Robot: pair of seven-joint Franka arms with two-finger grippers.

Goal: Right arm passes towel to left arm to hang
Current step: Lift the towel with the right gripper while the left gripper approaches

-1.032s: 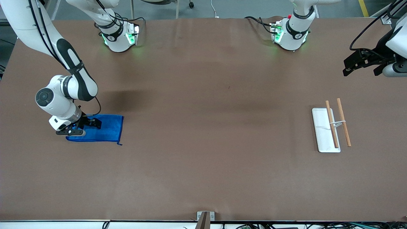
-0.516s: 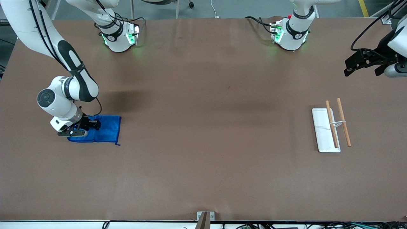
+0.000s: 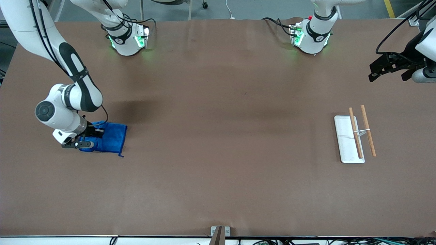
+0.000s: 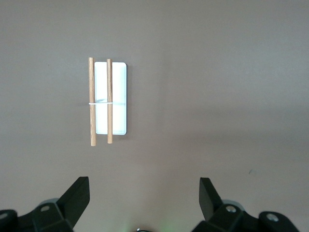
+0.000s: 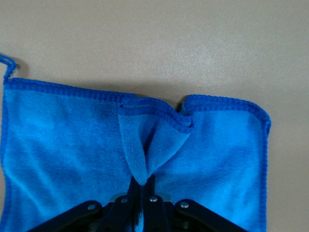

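Observation:
The bright blue towel [image 3: 108,137] lies on the table at the right arm's end, with its small loop [image 3: 120,156] at the corner nearest the front camera. My right gripper [image 3: 89,136] is low on the towel and shut on a pinched fold of it [image 5: 145,166]. In the right wrist view the towel [image 5: 63,145] spreads flat on both sides of the fold, its loop [image 5: 7,65] at one corner. My left gripper [image 3: 388,68] is open and empty, held in the air at the left arm's end of the table. Its fingers [image 4: 77,193] show wide apart in the left wrist view.
A white rectangular base [image 3: 344,137] with two wooden rods [image 3: 368,135] across it lies at the left arm's end of the table. It also shows in the left wrist view [image 4: 118,96]. The brown table [image 3: 221,136] stretches between towel and base.
My right gripper has closed on the towel, bunching it narrower. The left arm has barely moved.

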